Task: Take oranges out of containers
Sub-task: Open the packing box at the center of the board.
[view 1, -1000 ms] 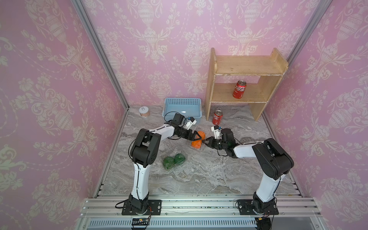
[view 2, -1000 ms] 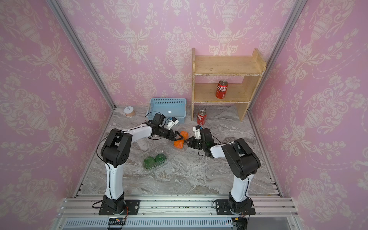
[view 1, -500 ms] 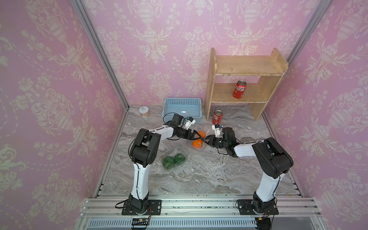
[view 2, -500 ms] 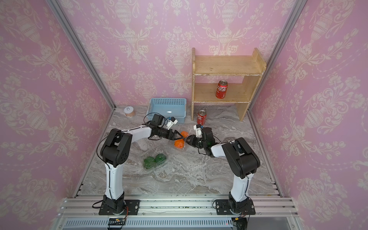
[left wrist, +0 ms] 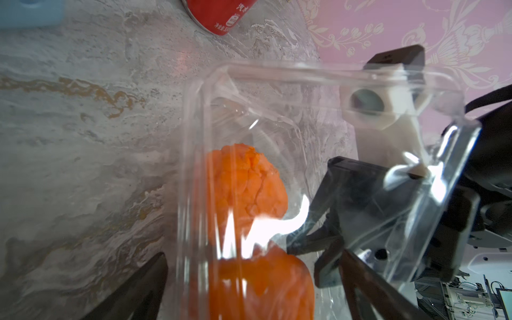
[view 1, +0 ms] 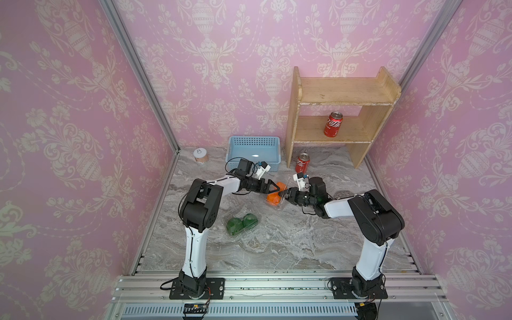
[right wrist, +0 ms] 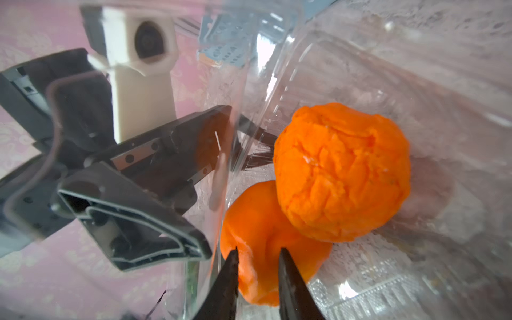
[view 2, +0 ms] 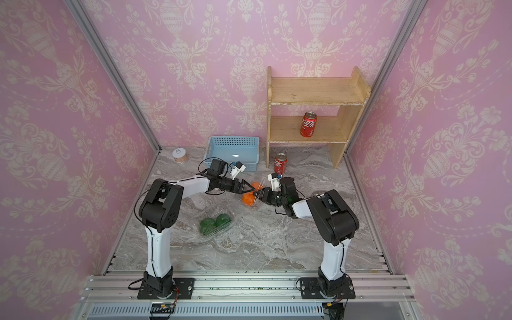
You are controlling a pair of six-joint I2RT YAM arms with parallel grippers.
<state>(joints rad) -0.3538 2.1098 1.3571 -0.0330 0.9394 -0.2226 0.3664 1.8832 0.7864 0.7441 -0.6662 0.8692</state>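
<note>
Tips of the right gripper point(right wrist: 259, 257) sit a narrow gap apart, nothing pinched that we can see. The nearer orange point(right wrist: 257, 221) shows through the gap, just beyond the tips. Second orange point(right wrist: 340, 171) sits past it, touching it, both inside the clear container point(right wrist: 415, 69).

Left gripper point(left wrist: 253, 253) faces in from the opposite side, jaws wide apart, straddling the container wall with fruit between them, not clamped. Clear lid point(right wrist: 230, 91) stands up between the two grippers, and each wrist view sees the other gripper through it.

In both top views the two oranges line up roughly crosswise to the line joining the grippers. We judge the right arm better placed: fruit dead ahead of its tips and unobstructed, while the left looks at it through plastic. Right jaws likely need to spread wider before closing on the nearer orange.

Well behind the left gripper, back toward its base, is the second container point(view 1: 257, 221) with two green oranges point(view 1: 234, 224) inside. No fruit out yet.
</note>
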